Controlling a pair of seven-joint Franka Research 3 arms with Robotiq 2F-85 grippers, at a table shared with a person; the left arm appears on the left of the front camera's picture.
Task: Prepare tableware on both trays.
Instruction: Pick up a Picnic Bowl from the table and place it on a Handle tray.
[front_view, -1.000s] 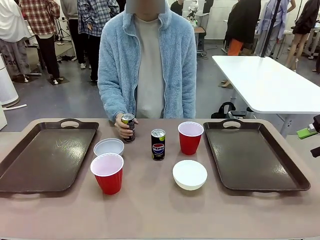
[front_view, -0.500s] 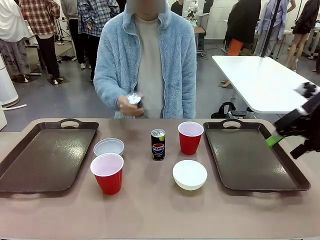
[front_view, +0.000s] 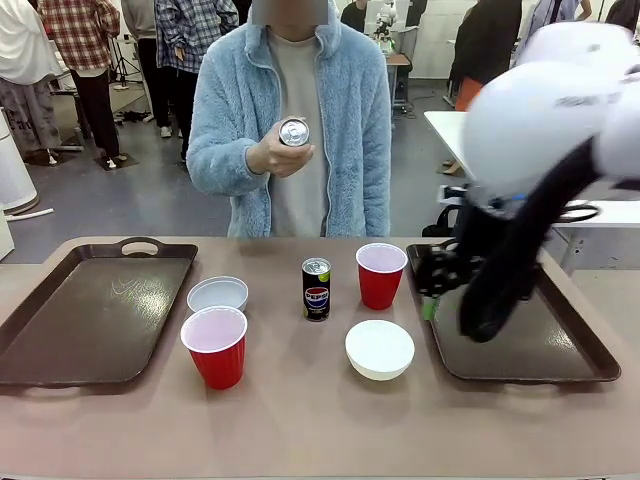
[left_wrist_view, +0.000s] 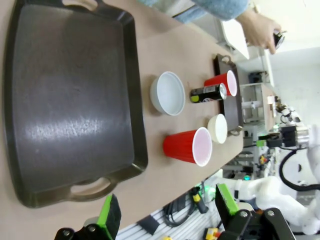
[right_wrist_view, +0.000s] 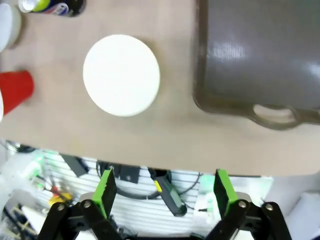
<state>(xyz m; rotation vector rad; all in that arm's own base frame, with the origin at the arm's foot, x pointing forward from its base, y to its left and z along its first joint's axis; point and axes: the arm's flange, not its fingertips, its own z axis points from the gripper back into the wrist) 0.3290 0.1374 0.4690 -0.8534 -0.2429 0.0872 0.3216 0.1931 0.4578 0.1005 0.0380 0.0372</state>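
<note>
Tableware stands on the tan tabletop (front_view: 300, 420) between the two trays, save one can. Pepsi can (front_view: 316, 290) is upright at centre. One red cup (front_view: 380, 275) stands just to its right, near the inner rim of the right tray (front_view: 565, 345). One white bowl (front_view: 380, 349) sits in front of that cup. Second bowl (front_view: 218, 294) and second red cup (front_view: 215, 347) stand near the left tray (front_view: 95, 310), the cup in front of the bowl. Second can (front_view: 293, 132) is off the table, held at chest height in the person's hand (front_view: 270, 155), its top facing the camera.

Right arm (front_view: 530, 150) hangs over the right tray, with its wrist low by the tray's inner rim, near the first red cup. Right gripper (right_wrist_view: 164, 187) has its jaws spread wide with nothing between them; its wrist view shows the white bowl beside the tray's handle end. Left gripper (left_wrist_view: 167, 207) is likewise spread and empty, looking across the left tray from off the table's near edge.
</note>
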